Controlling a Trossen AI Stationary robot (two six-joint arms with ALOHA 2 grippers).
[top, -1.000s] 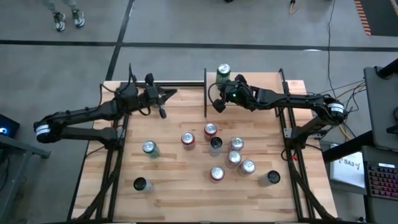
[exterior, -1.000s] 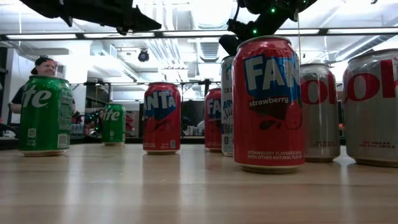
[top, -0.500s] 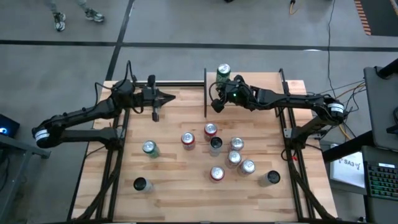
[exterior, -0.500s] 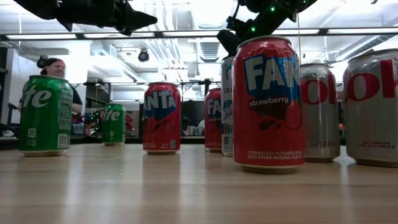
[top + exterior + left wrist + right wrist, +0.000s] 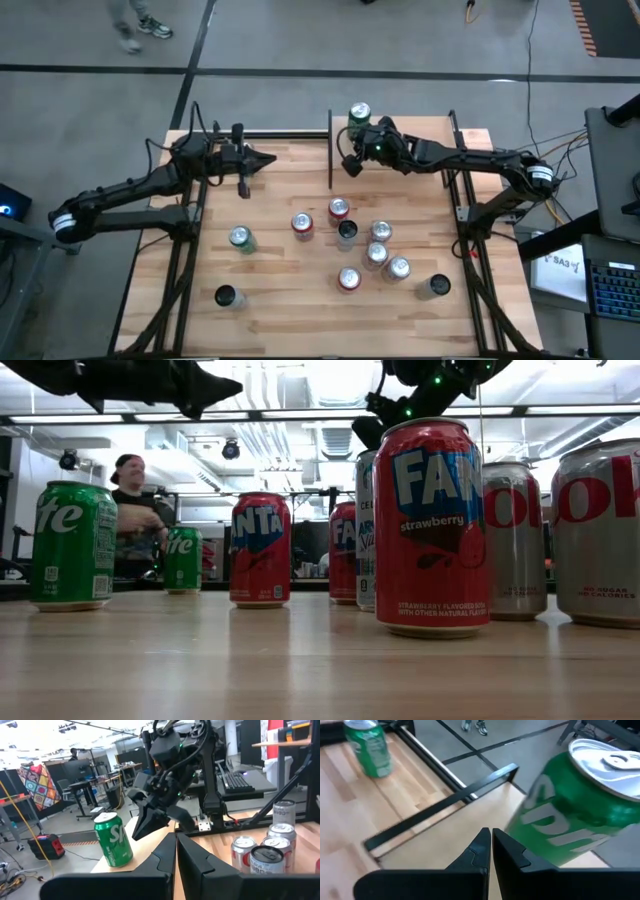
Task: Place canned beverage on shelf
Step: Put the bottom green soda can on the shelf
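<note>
Right gripper point(image 5: 347, 166) empty, fingers pressed together, with the green can point(image 5: 358, 113) on the shelf point(image 5: 400, 128) just beyond: a careless swing could topple it.

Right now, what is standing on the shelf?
One green Sprite can stands upright on the shelf, near a corner. The right gripper, shut and empty, hovers just beside it. The arm covers part of the board, so anything under it is unseen.
</note>
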